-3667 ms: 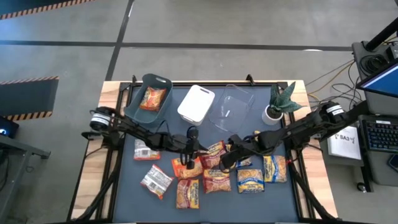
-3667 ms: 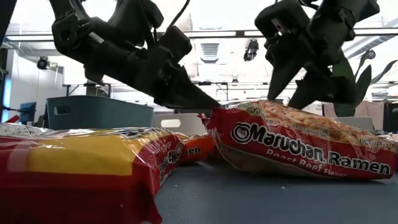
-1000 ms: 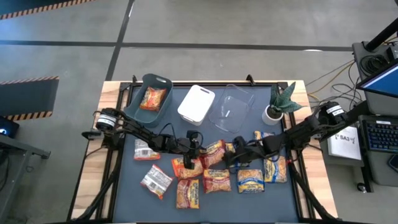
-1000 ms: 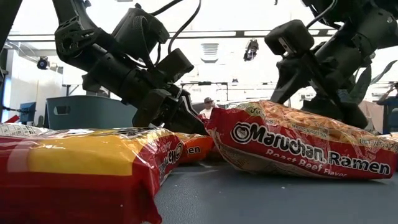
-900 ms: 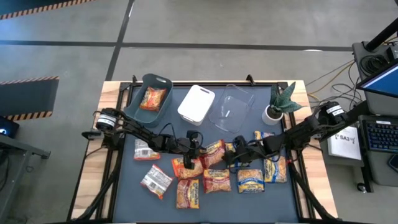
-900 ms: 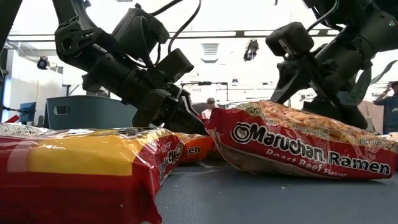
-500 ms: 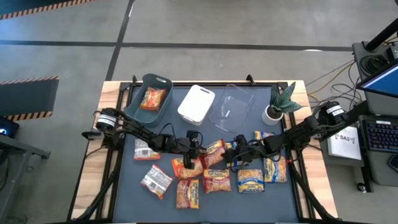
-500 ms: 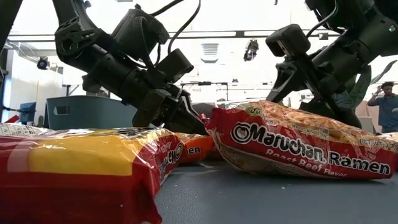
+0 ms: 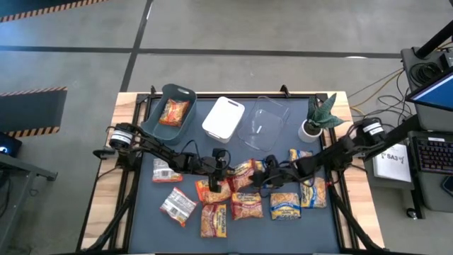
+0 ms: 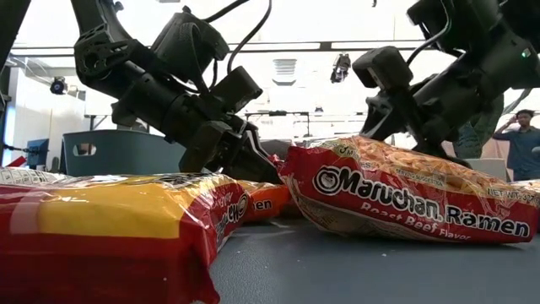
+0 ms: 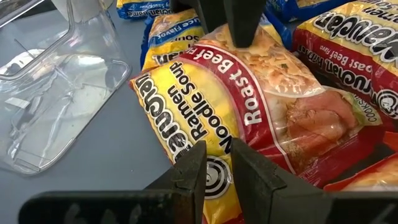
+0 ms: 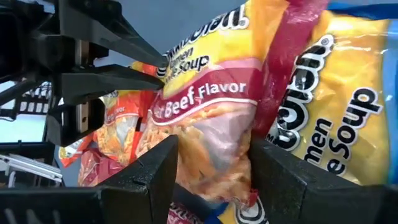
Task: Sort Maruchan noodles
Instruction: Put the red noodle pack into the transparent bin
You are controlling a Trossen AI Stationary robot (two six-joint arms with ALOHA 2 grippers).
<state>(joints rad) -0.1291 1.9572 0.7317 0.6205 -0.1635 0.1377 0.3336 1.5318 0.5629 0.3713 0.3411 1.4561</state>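
A red-and-yellow roast beef Maruchan packet (image 9: 245, 172) lies tilted on the heap of other packets at mid-table. My left gripper (image 9: 228, 173) is shut on its left end. My right gripper (image 9: 263, 176) is open, and its two fingers (image 12: 152, 171) stand on either side of the packet's right end (image 12: 208, 143). Orange packets (image 9: 214, 221), blue-and-yellow ones (image 9: 284, 204) and silvery ones (image 9: 177, 205) lie flat on the mat around it. One orange packet (image 9: 173, 111) lies in the grey-green bin (image 9: 151, 119). My left gripper pinches the yellow end edge (image 11: 214, 163) of the roast beef packet between its two fingers. It comes slanting down from the table's left side. The packet stays tilted, resting on the packets beneath it (image 10: 270, 201). My right gripper: the packet fills the gap between its fingers, but I cannot tell whether they touch it.
At the back stand the grey-green bin, a white bin (image 9: 223, 117) and a clear bin (image 9: 263, 122), with a potted plant (image 9: 316, 119) at the far right. In the low view, a person (image 10: 525, 139) stands in the room beyond the table.
My right gripper has come down a little and tipped flatter over the roast beef packet's right end. The packet has not moved.
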